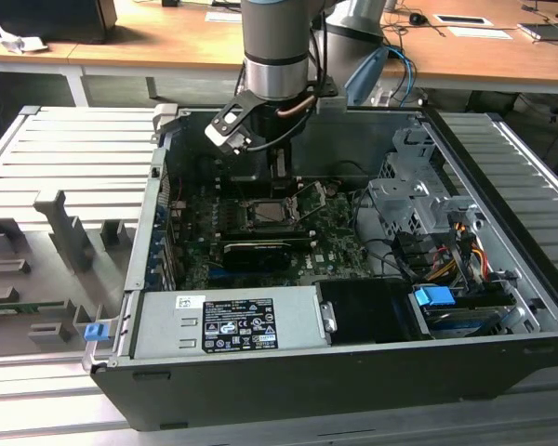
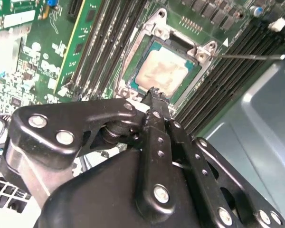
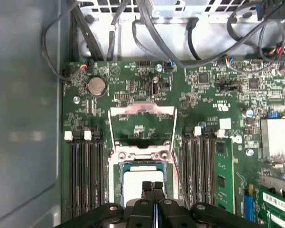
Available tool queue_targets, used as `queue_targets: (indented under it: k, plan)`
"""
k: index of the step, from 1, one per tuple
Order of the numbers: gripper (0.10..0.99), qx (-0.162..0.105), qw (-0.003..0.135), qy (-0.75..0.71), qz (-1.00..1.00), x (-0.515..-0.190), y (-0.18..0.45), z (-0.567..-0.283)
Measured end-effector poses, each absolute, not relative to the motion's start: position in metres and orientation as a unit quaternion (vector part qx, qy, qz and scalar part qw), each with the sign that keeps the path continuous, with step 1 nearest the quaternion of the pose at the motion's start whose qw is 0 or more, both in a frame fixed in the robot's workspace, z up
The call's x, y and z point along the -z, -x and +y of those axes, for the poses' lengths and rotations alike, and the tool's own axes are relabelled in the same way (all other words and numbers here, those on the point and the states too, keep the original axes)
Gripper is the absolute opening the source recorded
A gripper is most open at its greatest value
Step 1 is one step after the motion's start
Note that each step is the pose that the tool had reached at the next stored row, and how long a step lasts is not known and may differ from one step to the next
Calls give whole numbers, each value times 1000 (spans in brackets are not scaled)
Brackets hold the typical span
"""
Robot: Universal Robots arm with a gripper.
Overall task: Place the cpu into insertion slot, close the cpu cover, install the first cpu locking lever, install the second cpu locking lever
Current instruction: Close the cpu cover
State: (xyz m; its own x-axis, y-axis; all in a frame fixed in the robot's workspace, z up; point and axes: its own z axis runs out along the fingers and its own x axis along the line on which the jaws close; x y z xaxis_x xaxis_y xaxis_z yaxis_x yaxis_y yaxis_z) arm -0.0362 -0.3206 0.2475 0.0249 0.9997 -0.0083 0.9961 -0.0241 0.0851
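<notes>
The cpu point(image 2: 162, 71) lies flat in the insertion slot point(image 2: 133, 71), its silvery top showing; it also shows in the first wrist view as the cpu point(image 3: 135, 183). The cpu cover point(image 3: 142, 110) is swung open behind the slot, with green board visible through its window. A thin locking lever point(image 2: 247, 56) sticks out unlatched beside the slot. My gripper point(image 2: 154, 95) is shut with nothing between its fingers, its tips just over the near edge of the cpu. In the exterior view my gripper point(image 1: 279, 177) reaches down into the case above the insertion slot point(image 1: 270, 212).
Rows of black memory slots point(image 3: 85, 175) flank the socket on both sides. A black graphics card point(image 1: 258, 251) lies nearer the front. Cables point(image 3: 147, 33) hang at the board's far edge. The power supply point(image 1: 228, 321) and drive cage point(image 1: 409, 200) bound the open case.
</notes>
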Motion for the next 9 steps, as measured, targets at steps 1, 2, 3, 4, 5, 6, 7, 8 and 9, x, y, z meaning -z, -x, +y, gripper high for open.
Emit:
queue_targets:
  k: [1, 2, 3, 4, 5, 6, 7, 8, 9]
  plan:
    - [106, -27, 33, -715, 698, -247, 35, -321]
    - [106, -27, 33, -715, 698, -247, 32, -321]
    - [106, -26, 33, -715, 698, -247, 31, -321]
    - [106, -26, 33, -715, 698, -247, 31, -321]
    - [106, -26, 33, -715, 698, -249, 31, -321]
    - [106, -26, 33, -715, 698, -252, 31, -321]
    - [106, -26, 33, -715, 698, -256, 31, -321]
    - [106, -26, 33, -715, 698, -258, 31, -321]
    - [106, -26, 33, -715, 698, -258, 30, -321]
